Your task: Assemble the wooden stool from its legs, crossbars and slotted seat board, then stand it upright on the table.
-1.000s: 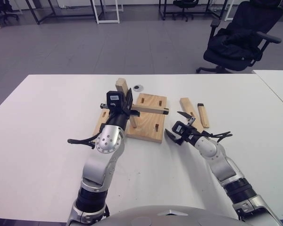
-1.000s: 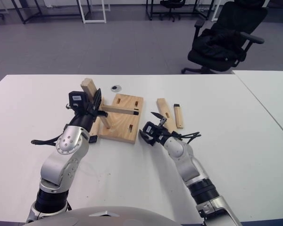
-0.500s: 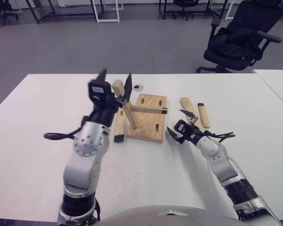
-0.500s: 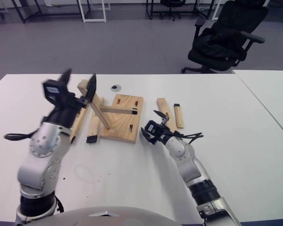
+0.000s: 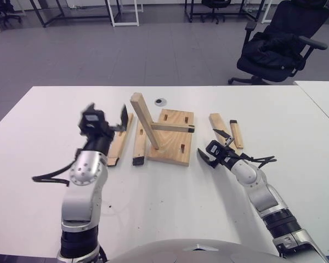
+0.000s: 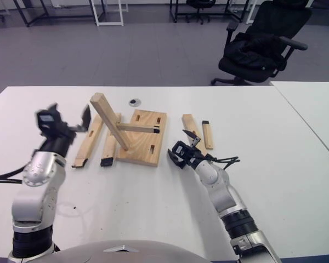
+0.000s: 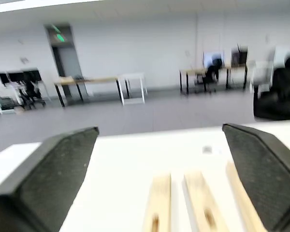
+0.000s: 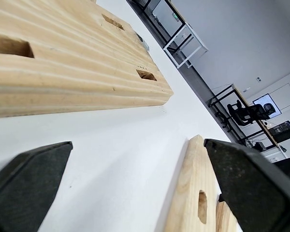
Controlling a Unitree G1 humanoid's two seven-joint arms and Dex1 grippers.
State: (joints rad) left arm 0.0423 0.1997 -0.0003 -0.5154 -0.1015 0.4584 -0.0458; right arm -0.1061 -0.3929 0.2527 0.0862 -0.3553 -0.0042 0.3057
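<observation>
The slotted seat board (image 5: pixel 174 143) lies flat mid-table. One leg (image 5: pixel 145 118) stands tilted in it, with a crossbar (image 5: pixel 175 128) running from the leg over the board. Two more wooden pieces (image 5: pixel 119 141) (image 5: pixel 139 143) lie side by side left of the board, also in the left wrist view (image 7: pixel 157 208). Two others (image 5: pixel 219 125) (image 5: pixel 236 134) lie to its right. My left gripper (image 5: pixel 107 118) hangs open left of the leg, touching nothing, fingers (image 7: pixel 43 179) wide apart. My right gripper (image 5: pixel 211 154) hovers open just above the table by the board's right edge (image 8: pixel 63 63).
A small round black grommet (image 5: pixel 160 101) sits in the table behind the board. A black office chair (image 5: pixel 282 46) stands beyond the far right corner, and a second white table (image 5: pixel 321 96) adjoins on the right. White tabletop (image 5: pixel 170 197) spreads in front.
My left gripper has opened, let go of the leg and crossbar, and swung left and slightly up. The leg stays tilted in the board. The right gripper moved slightly right.
</observation>
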